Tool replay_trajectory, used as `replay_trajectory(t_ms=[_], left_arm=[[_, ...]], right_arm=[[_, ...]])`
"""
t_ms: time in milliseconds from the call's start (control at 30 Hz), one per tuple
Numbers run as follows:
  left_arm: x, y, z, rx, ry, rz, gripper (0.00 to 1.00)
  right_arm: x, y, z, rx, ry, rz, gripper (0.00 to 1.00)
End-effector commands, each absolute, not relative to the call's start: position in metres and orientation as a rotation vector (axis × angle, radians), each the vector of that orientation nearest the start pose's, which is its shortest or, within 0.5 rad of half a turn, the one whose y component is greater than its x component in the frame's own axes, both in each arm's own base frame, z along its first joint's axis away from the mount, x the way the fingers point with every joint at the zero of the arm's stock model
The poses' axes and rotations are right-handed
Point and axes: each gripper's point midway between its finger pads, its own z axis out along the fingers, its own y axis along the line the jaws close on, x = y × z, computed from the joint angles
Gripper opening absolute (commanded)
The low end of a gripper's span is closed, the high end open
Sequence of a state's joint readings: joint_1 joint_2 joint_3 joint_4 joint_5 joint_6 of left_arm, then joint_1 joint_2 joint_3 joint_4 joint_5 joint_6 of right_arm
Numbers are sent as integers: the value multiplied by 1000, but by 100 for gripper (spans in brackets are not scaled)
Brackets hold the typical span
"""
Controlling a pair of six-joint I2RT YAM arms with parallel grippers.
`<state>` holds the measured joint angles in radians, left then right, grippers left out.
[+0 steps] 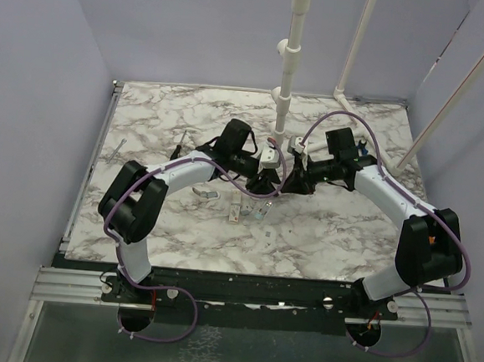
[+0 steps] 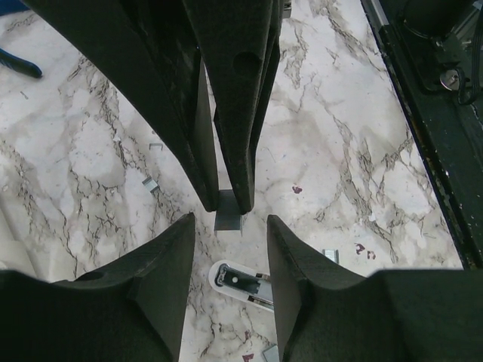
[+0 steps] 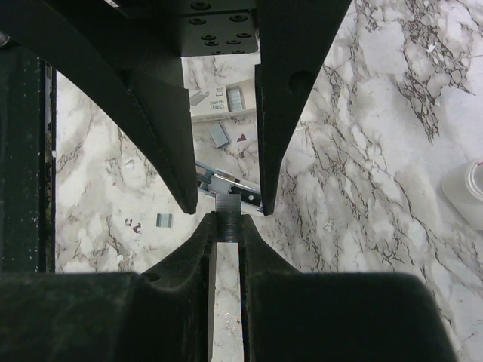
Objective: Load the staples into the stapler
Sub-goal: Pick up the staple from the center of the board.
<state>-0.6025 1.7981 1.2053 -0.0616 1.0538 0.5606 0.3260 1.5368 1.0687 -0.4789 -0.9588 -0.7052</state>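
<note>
Grey metal staples (image 3: 227, 211): likely light, brittle, slippery; hold gently by flat sides. Right gripper (image 3: 226, 226) pinches them, narrow. Left gripper (image 2: 230, 222) half-wide, straddling them, not touching. Stapler (image 2: 238, 280) below.

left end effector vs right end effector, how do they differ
The black two-finger right end effector is shut on the silvery-grey staple strip; the black two-finger left end effector is open, holding nothing. The right's jaws sit nearly together; the left's flank the strip with gaps. Both hang over the white mini stapler.
</note>
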Motion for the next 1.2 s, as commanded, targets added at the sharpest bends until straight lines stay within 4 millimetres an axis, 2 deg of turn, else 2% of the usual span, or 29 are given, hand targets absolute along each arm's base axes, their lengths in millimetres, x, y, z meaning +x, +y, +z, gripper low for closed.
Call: replay_trajectory(t_ms=[0,900,1033,1133,1167], left_arm=[[283,-369,151,1572,1340,-1172,42],[285,-368,147,1588,1371,-1167,20],[284,-368,146,1590,1373,-1171,13],[283,-367,145,1591,1380,-1176,3],[283,-366,145,1591,1385,-1175,0]], right_arm=[[285,233,148,-1398,1690,988,13],[285,231,140,-1402,1713,985,13],[286,232,141,-1394,1713,983,14],[289,231,139,-1381,1732,975,18],[290,231,138,-1376,1743,971,22]])
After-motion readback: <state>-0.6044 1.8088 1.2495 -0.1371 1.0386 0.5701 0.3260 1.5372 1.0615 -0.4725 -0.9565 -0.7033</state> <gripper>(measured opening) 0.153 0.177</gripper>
